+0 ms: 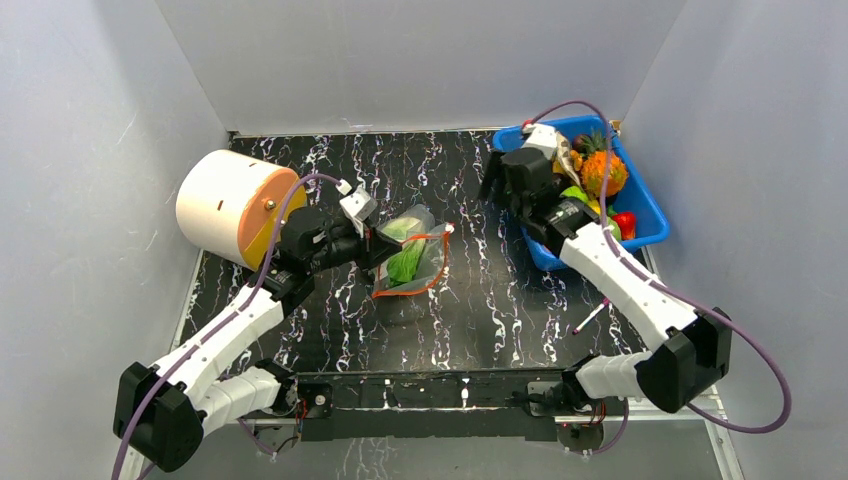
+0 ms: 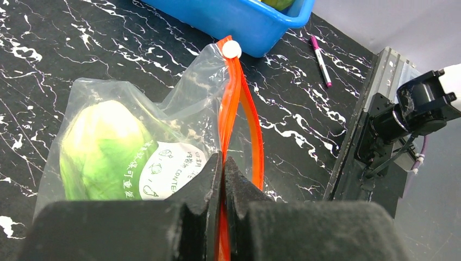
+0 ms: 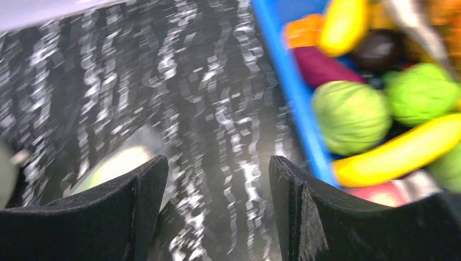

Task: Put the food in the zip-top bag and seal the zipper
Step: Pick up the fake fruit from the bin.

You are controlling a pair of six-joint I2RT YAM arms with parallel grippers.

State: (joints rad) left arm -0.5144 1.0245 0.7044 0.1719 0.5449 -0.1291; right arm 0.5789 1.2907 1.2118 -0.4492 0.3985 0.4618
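Note:
The clear zip-top bag (image 1: 412, 255) lies mid-table with a green cabbage-like leaf (image 2: 103, 149) inside. Its red-orange zipper (image 2: 231, 114) stands open in a loop, with a white slider (image 2: 231, 50) at the far end. My left gripper (image 2: 223, 163) is shut on one strip of the zipper at the bag's near end; it also shows in the top view (image 1: 378, 243). My right gripper (image 3: 217, 174) is open and empty, above the table just left of the blue bin (image 1: 650, 215); it also shows in the top view (image 1: 495, 178). The bin holds more food: a yellow banana (image 3: 397, 152) and green pieces (image 3: 350, 117).
A big white-and-orange cylinder (image 1: 230, 205) lies at the back left, close behind the left arm. A pink pen (image 1: 590, 317) lies on the table near the right arm. Grey walls close in both sides. The right wrist view is motion-blurred.

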